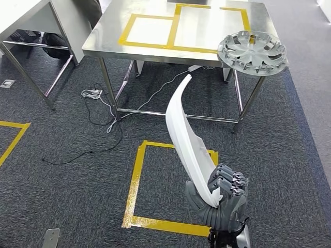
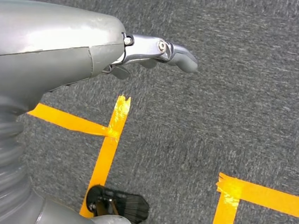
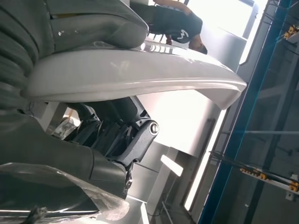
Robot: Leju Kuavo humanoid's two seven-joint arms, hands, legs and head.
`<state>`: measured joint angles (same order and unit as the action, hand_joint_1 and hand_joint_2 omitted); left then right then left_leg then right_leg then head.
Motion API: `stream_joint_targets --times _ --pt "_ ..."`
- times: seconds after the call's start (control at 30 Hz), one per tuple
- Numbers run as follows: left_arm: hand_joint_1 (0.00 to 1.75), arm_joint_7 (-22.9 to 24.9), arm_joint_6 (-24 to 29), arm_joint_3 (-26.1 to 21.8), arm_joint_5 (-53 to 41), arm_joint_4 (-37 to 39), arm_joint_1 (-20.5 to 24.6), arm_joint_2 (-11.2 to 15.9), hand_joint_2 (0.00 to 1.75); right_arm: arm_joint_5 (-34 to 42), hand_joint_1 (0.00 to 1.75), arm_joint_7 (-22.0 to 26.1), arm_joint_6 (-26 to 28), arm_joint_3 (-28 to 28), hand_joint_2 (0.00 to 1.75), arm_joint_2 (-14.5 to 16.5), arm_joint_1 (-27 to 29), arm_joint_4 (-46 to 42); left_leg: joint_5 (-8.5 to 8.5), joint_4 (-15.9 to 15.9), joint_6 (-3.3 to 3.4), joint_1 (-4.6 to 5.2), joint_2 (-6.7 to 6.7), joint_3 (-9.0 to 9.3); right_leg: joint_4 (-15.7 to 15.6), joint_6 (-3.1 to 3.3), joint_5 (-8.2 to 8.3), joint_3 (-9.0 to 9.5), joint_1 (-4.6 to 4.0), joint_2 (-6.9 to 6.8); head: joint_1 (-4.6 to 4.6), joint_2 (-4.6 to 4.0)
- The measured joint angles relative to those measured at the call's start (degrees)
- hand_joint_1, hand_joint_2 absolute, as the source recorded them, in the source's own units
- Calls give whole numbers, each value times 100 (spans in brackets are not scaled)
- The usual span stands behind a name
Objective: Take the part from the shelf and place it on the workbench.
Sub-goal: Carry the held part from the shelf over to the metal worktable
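Note:
My right hand (image 1: 222, 199) grips the lower end of a long curved white part (image 1: 183, 134), which stands up and leans toward the steel workbench (image 1: 113, 31). The right wrist view has the same white part (image 3: 141, 72) lying across my thumb, with the dark fingers (image 3: 116, 135) curled under it. My left hand (image 2: 70, 51) hangs over the carpet, fingers stretched out, holding nothing. The workbench top carries yellow tape rectangles (image 1: 171, 28).
A silver wheel cover (image 1: 253, 50) lies on the workbench's right corner, overhanging the edge. A yellow tape square (image 1: 134, 181) marks the grey carpet before me. Cables (image 1: 98, 103) trail under the bench. Another table (image 1: 35, 15) stands at left. A person (image 3: 176, 28) stands in the background.

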<state>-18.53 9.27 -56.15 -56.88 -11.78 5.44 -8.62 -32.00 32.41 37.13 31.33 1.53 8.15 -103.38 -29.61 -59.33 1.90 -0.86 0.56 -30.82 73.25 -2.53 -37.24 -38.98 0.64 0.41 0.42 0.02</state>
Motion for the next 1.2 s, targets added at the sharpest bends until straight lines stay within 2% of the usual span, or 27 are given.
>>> stream_joint_targets --times 0.07,0.1,0.37,0.4,0.43,0.5,0.53,0.57,0.6,0.63,0.67,0.7,0.73,0.77,0.8,0.83,0.87,0.9,0.93,0.97,1.0,1.03,1.07,1.13,1.17,1.2 --pt "0 0 0 0 0 0 -4 -3 175 0 175 0 0 -4 175 0 0 0 -72 0 -8 3 14 100 -378 19 320 33 -3 0 2 0" --pt "0 0 0 0 0 0 -4 -3 175 0 175 0 0 -6 175 0 0 0 -90 0 -12 4 17 126 -503 22 420 61 -4 0 2 0" --pt "0 0 0 0 1 0 -4 -3 175 0 175 0 0 -6 175 0 0 0 -93 0 -12 4 18 132 -531 24 443 69 -5 0 2 0" --pt "0 0 0 0 1 0 -4 -4 175 0 175 0 0 -6 175 0 0 0 -95 0 -13 4 18 134 -545 25 455 73 -5 0 2 0" --pt "0 0 0 0 1 0 -4 -5 175 0 175 0 0 -6 175 0 -1 0 -107 1 -16 5 18 150 -637 37 535 96 -7 0 5 0" --pt "0 0 0 -1 0 -1 1 -11 175 2 175 -1 0 -10 175 -1 5 2 -217 4 -78 18 24 215 -992 79 704 191 -31 -4 18 0" --pt "0 0 0 -1 -1 -1 5 -13 175 3 175 -1 0 -17 175 -1 8 1 -260 -21 -133 23 26 284 -1191 129 822 297 -34 -2 27 0" --pt "0 0 0 0 -2 -1 24 -19 175 5 175 -1 0 -24 175 -1 8 0 -360 -310 -206 20 24 186 -1332 185 852 433 -31 -8 15 0" --pt "0 2 1 0 -7 -1 29 -21 175 20 175 -1 0 -34 175 -1 8 -2 -502 -664 -262 7 19 -58 -1390 226 831 605 -16 -1 0 -1" --pt "0 7 1 1 -15 -1 27 -21 175 42 175 -3 -1 -49 175 0 8 -3 -294 -708 -308 -7 0 -276 -1450 241 738 814 5 2 -16 -1" --pt "0 16 0 1 -32 -1 22 -22 175 64 175 -8 -3 -62 175 -1 6 -4 -183 -721 -304 -5 -23 -515 -1503 196 574 1020 12 6 -37 -2" --pt "0 27 -1 1 -55 -1 6 -20 175 90 175 -14 -7 -77 175 -3 7 -5 -5 -451 -260 3 -39 -585 -1519 120 459 1197 13 16 -41 -2" --pt "0 37 -1 1 -84 -1 3 -24 175 104 175 -21 -13 -89 175 -6 -2 -10 261 -105 -191 12 -46 -479 -1523 44 398 1337 11 14 -41 -2" --pt "0 45 -1 2 -110 -1 4 -32 175 119 175 -28 -19 -101 175 -9 -13 -15 182 -57 -120 20 -40 -370 -1466 -10 413 1394 9 14 -31 -2" --pt "0 49 1 3 -128 -1 9 -40 175 134 175 -31 -26 -110 175 -12 -31 -19 177 -6 -69 14 -30 -255 -1279 -35 483 1339 11 9 -12 -2" --pt "0 51 2 5 -143 -1 18 -45 175 148 175 -34 -32 -120 175 -16 -49 -21 159 35 -28 9 -22 -140 -1003 -46 521 1176 14 3 9 -2" --pt "0 55 3 6 -150 -1 27 -48 175 163 175 -37 -39 -129 175 -21 -60 -21 120 77 -2 9 -21 -46 -659 -49 516 912 17 -1 32 -2" --pt "0 60 4 7 -163 -1 38 -48 175 178 175 -40 -47 -139 175 -28 -69 -20 67 117 16 13 -18 44 -334 -52 422 608 15 -3 49 -2" --pt "0 67 5 8 -178 -1 45 -48 175 195 175 -49 -59 -151 175 -36 -72 -19 5 162 29 18 -11 144 -110 -53 217 312 12 -3 63 -2" --pt "0 76 5 9 -191 -1 47 -50 175 215 175 -61 -73 -162 175 -43 -74 -16 -67 212 32 24 0 266 -22 -52 -39 66 8 -3 76 -2" --pt "0 83 4 11 -208 -1 47 -53 175 239 175 -76 -95 -177 175 -49 -81 -10 -148 260 33 29 11 405 -70 -50 -258 -114 3 -3 89 -2" --pt "0 91 3 14 -218 -1 47 -56 175 261 175 -92 -119 -189 175 -54 -92 -2 -237 303 31 34 22 558 -234 -32 -338 -233 -2 -3 99 -2" --pt "0 97 1 18 -227 -1 46 -59 175 282 175 -107 -143 -201 175 -59 -104 8 -342 340 26 40 28 704 -504 1 -136 -306 -7 -3 110 -2" --pt "0 114 -7 29 -237 1 49 -69 175 315 175 -136 -198 -227 175 -80 -120 43 -581 362 0 57 38 974 -1080 81 862 -360 -33 -10 122 -2" --pt "0 123 -11 34 -239 1 55 -77 175 332 175 -152 -231 -240 175 -91 -130 61 -706 387 -31 57 45 1089 -1234 113 1283 -331 -57 -7 116 -2" --pt "0 132 -16 39 -243 0 71 -83 175 349 175 -167 -260 -254 175 -98 -152 74 -777 382 -71 54 52 1213 -1286 142 1490 -274 -79 -2 110 -2"
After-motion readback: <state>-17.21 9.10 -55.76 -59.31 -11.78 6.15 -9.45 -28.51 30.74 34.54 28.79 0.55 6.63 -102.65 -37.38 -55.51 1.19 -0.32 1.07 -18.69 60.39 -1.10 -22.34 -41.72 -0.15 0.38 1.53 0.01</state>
